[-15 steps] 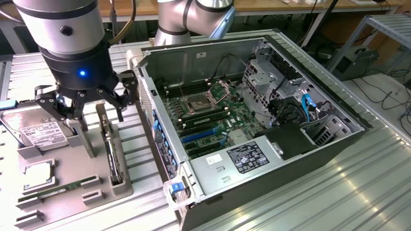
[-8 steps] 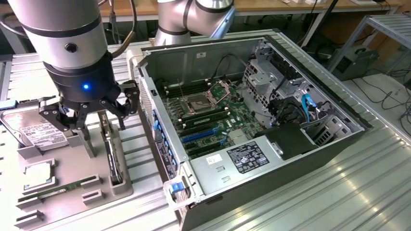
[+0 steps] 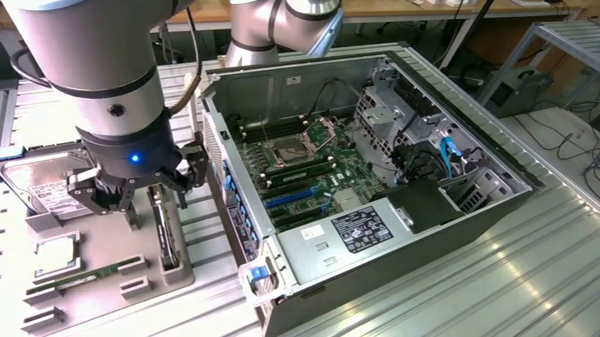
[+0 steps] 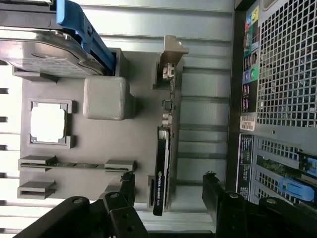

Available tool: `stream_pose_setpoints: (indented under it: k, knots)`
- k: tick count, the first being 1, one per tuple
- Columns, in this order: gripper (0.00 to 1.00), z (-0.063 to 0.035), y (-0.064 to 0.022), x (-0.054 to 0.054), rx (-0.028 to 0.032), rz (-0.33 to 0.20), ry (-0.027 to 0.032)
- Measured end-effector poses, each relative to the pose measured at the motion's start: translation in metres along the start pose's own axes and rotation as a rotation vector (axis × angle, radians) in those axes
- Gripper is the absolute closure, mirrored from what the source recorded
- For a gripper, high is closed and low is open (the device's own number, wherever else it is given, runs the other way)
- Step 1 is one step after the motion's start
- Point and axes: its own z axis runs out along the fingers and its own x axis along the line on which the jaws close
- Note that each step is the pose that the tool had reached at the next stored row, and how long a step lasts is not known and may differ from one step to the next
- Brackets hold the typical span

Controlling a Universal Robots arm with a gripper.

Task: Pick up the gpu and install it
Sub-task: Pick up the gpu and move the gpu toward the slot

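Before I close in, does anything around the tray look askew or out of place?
Nothing stands out. The gpu stands on edge, straight in its slot of the grey tray; hard drive, CPU and RAM stick sit in theirs; jaws open.

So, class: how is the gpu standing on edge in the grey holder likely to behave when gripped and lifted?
The gpu is a thin board, so probably stiff and light. Standing on its narrow edge in the grey holder, it may tip if nudged sideways. Its exposed components look fragile.
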Motion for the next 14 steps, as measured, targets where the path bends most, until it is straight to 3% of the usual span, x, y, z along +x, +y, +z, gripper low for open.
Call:
stream_pose_setpoints:
  k: [1, 14]
  knots:
    - [0.34, 0.0054, -0.0012, 0.0002, -0.0001, -0.002, 0.0003]
    - [0.34, 0.0077, -0.0014, 0.0002, -0.0004, -0.002, 0.0003]
